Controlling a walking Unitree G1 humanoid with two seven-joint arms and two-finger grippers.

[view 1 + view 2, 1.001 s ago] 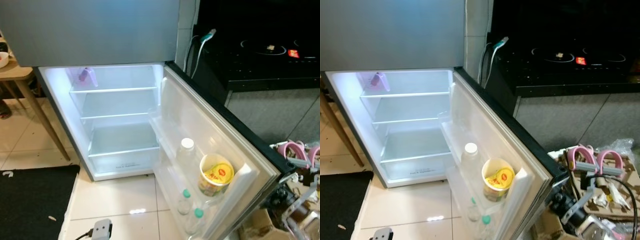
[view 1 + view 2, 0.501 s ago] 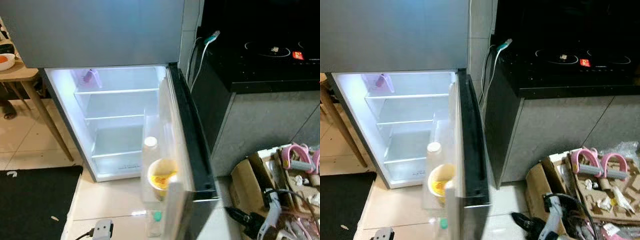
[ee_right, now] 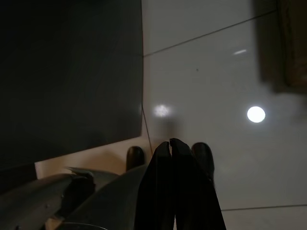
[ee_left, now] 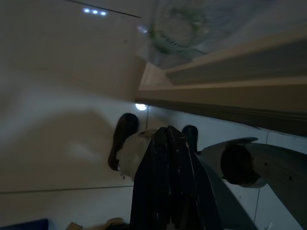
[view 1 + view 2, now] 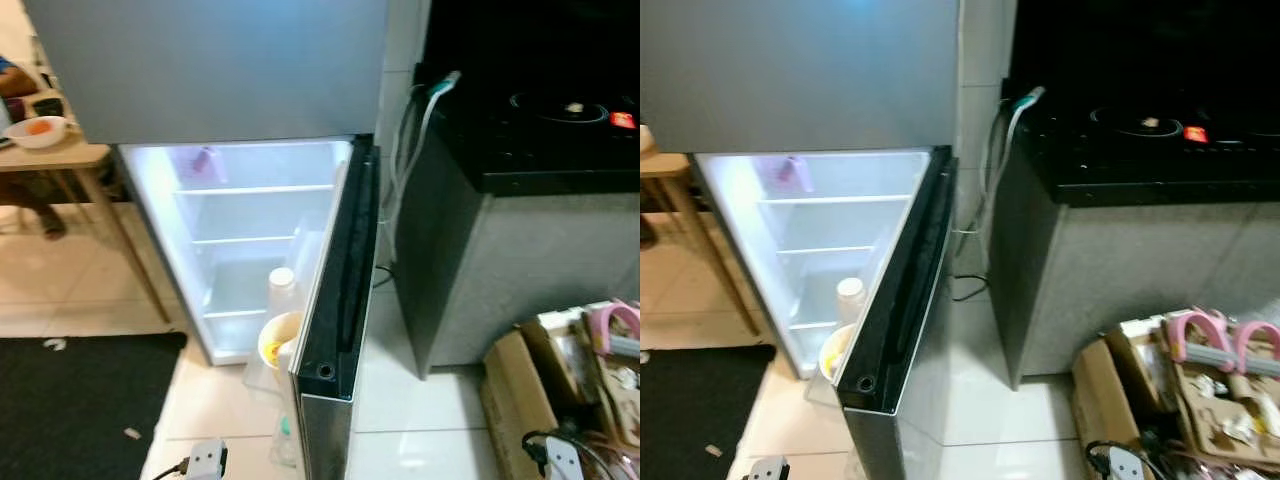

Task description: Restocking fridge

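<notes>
The fridge's lower compartment (image 5: 250,240) is lit, with bare shelves and a small purple item (image 5: 205,162) at its top left. Its door (image 5: 340,270) stands half open, edge-on to me. The door shelf holds a white-capped bottle (image 5: 282,285) and a yellow cup (image 5: 277,345). In the left wrist view my left gripper (image 4: 168,130) hangs shut over pale floor tiles with nothing in it. My right gripper (image 3: 170,142) is likewise shut and empty above the tiles, beside a dark surface.
A wooden table (image 5: 60,158) with a bowl (image 5: 38,130) stands left of the fridge. A black mat (image 5: 70,400) lies on the floor at left. A black counter (image 5: 530,150) with a cooktop stands at right, and a cluttered cardboard box (image 5: 575,380) sits below it.
The fridge door has swung from wide open to half shut. The camera has shifted, so the whole scene sits further right in the picture.
</notes>
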